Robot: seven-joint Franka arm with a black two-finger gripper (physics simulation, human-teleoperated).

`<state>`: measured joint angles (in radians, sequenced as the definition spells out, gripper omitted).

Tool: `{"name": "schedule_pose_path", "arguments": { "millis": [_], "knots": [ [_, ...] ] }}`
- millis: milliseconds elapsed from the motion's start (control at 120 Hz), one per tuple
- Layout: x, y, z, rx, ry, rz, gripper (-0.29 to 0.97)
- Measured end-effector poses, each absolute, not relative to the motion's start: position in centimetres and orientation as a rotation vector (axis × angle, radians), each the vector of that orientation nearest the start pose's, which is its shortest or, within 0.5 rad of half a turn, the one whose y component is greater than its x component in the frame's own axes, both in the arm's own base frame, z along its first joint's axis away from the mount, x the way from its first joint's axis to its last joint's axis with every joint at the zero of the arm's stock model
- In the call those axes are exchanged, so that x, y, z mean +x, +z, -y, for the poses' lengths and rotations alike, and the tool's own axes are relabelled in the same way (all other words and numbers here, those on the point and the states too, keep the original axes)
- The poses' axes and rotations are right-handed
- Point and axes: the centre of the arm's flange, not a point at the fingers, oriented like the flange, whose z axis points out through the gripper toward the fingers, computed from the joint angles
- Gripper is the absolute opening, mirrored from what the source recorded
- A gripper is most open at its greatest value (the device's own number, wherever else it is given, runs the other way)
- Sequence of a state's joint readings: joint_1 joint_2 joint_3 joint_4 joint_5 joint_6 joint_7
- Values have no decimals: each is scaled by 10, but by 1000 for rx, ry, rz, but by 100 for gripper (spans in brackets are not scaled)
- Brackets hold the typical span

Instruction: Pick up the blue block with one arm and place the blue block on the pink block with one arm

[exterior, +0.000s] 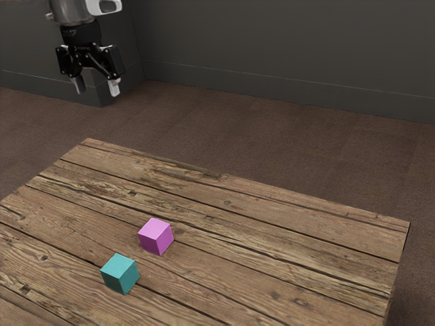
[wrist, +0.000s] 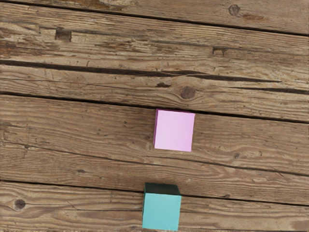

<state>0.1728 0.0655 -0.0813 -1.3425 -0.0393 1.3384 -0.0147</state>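
The blue block (exterior: 120,273), a small teal-blue cube, sits flat on the wooden table (exterior: 285,224) in the lower left of the exterior view, nearest the camera, with nothing touching it. Just beyond it, toward the exterior view's right, rests the pink block (exterior: 155,236), near but apart, with bare plank between them. The wrist view looks straight down on both: the blue block (wrist: 161,210) shows its top face and one darker side, the pink block (wrist: 174,130) a plain square top, among knots and dark seams in the planks. Farther back, in the upper left of the exterior view, the gripper (exterior: 95,88) hangs with its two fingers spread apart, holding nothing, well apart from both blocks, before a dark wall (exterior: 285,41)
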Motion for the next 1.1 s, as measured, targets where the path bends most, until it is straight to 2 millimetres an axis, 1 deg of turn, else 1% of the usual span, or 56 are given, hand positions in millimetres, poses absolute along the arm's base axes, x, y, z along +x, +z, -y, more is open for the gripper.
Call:
{"name": "schedule_pose_path", "arguments": {
  "millis": [183, 200, 208, 233, 250, 267, 283, 308, 342, 375, 400, 425, 475, 508, 542, 558, 583, 617, 650, 692, 725, 767, 817, 875, 925, 1000, 1058, 1100],
  "knots": [
    [547, 673, -55, -3183, 117, 166, 68],
    [546, 677, -55, -3184, 106, 162, 68],
    [544, 686, -54, -3184, 78, 159, 68],
    [531, 732, -53, -3176, -60, 148, 68],
    [521, 756, -52, -3169, -125, 140, 68],
    [513, 772, -50, -3163, -170, 131, 68],
    [506, 784, -48, -3158, -199, 120, 68],
    [498, 796, -45, -3152, -221, 96, 68],
    [493, 803, -40, -3147, -228, 51, 68],
    [494, 801, -35, -3134, -202, 9, 68],
    [498, 796, -31, -3127, -172, -19, 68],
    [504, 786, -25, -3122, -127, -45, 68],
    [523, 759, -11, -3114, -18, -110, 68],
    [537, 728, -3, -3100, 79, -148, 68],
    [543, 695, 0, -3080, 175, -166, 68],
    [541, 673, -1, -3067, 233, -165, 68],
    [531, 638, -5, -3044, 312, -157, 68],
    [518, 598, -11, -3020, 376, -150, 68],
    [509, 553, -16, -2998, 428, -154, 68],
    [506, 511, -21, -2986, 444, -170, 68],
    [510, 486, -22, -2984, 442, -192, 68],
    [515, 464, -20, -2985, 422, -221, 68],
    [516, 446, -16, -2987, 391, -251, 68],
    [503, 421, -10, -2990, 369, -284, 68],
    [488, 400, -1, -2990, 344, -322, 68],
    [467, 381, 13, -2996, 278, -375, 68],
    [452, 373, 16, -3003, 214, -385, 68],
    [445, 369, 15, -3008, 167, -385, 68]
  ]
}}
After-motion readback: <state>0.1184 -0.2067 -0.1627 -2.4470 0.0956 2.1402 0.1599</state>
